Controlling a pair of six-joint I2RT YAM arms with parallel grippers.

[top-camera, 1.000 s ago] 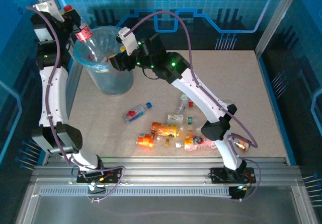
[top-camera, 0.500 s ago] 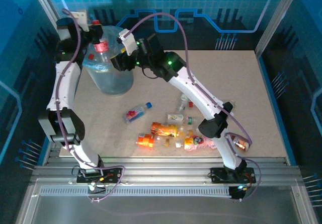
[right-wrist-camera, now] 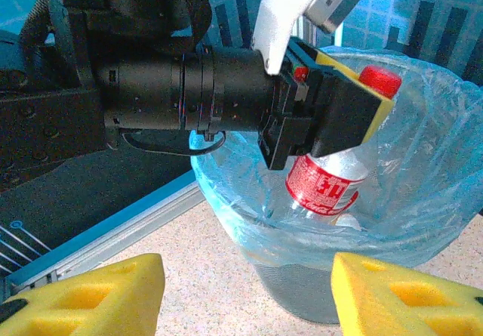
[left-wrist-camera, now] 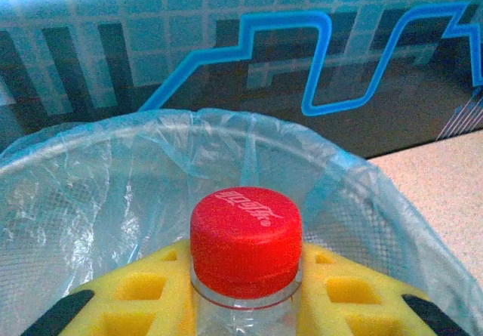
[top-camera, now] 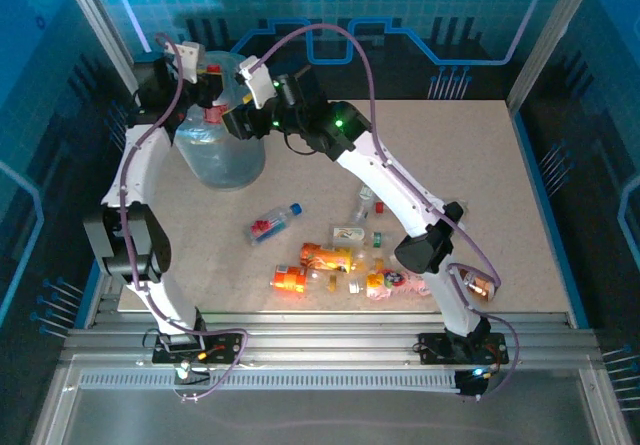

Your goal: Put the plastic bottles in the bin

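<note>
Plastic bottle (left-wrist-camera: 245, 238) clenched in the left tool (left-wrist-camera: 245, 306) could be bounced off the rim of the bin (left-wrist-camera: 362, 200) if released off-centre.

Speckled beige tabletop (top-camera: 480, 165) — blue circuit-patterned wall (top-camera: 430, 15) behind; metal rails (top-camera: 320, 327) along near edge

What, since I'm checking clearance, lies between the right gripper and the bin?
Bare table, in the right wrist view; the bin stands ahead of the open right gripper.
</note>
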